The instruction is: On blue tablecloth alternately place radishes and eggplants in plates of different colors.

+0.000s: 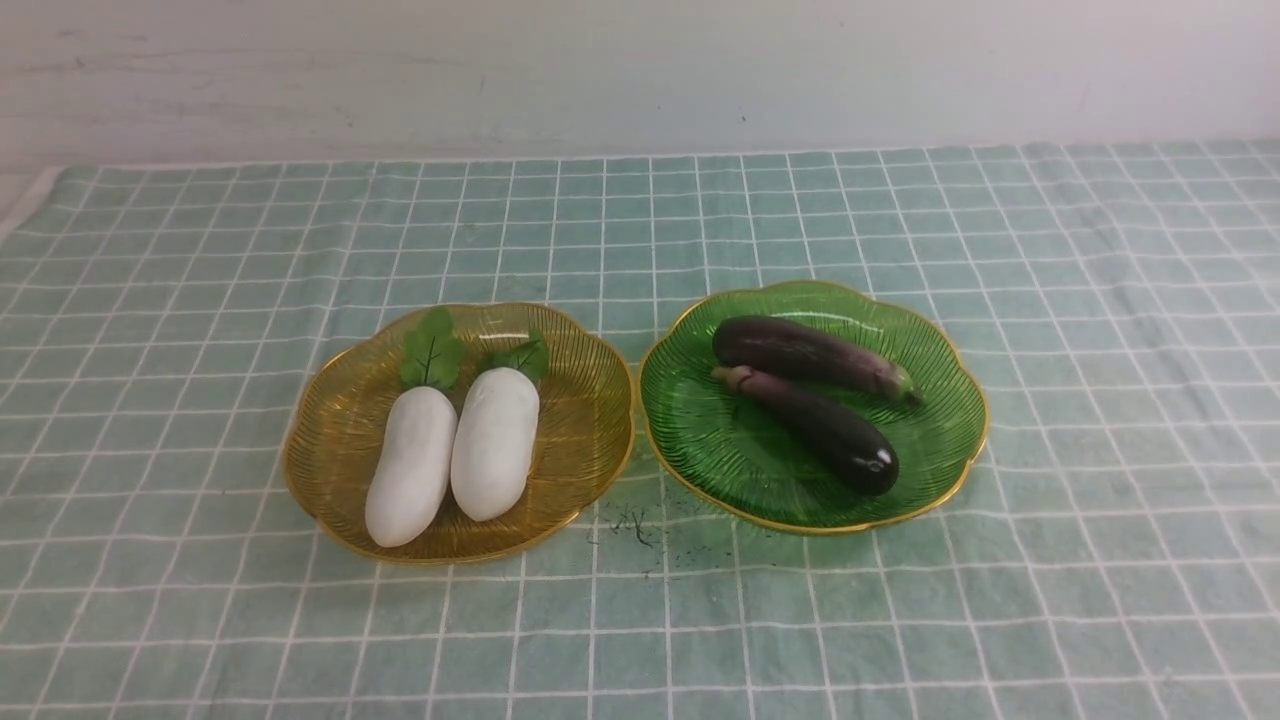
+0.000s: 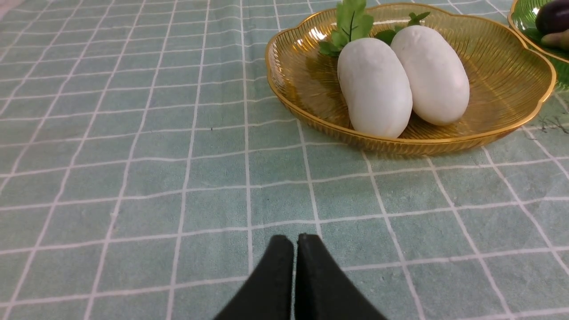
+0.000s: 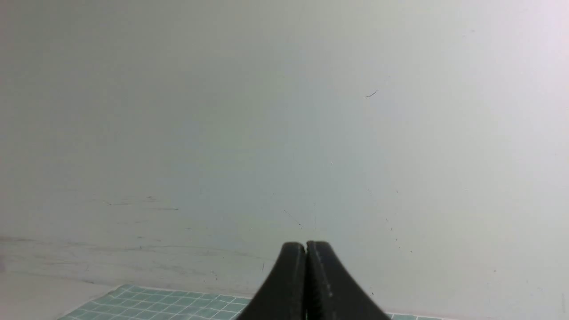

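Both white radishes (image 1: 455, 455) lie side by side in the yellow plate (image 1: 330, 440), leaves pointing away. Left gripper (image 2: 295, 240) and right gripper (image 3: 306, 246) fingers are pressed together, holding nothing.

Ahead of me, past the far edge of the cloth-covered worktop, stands a pale wall (image 1: 640, 70), off-white and scuffed with faint grey streaks and a few small dark specks. Just in front of the gap between the two plates I see a patch of dark scribbled marks (image 1: 640, 525) on the cloth. At the far left corner a strip of bare pale surface (image 1: 18, 195) shows.
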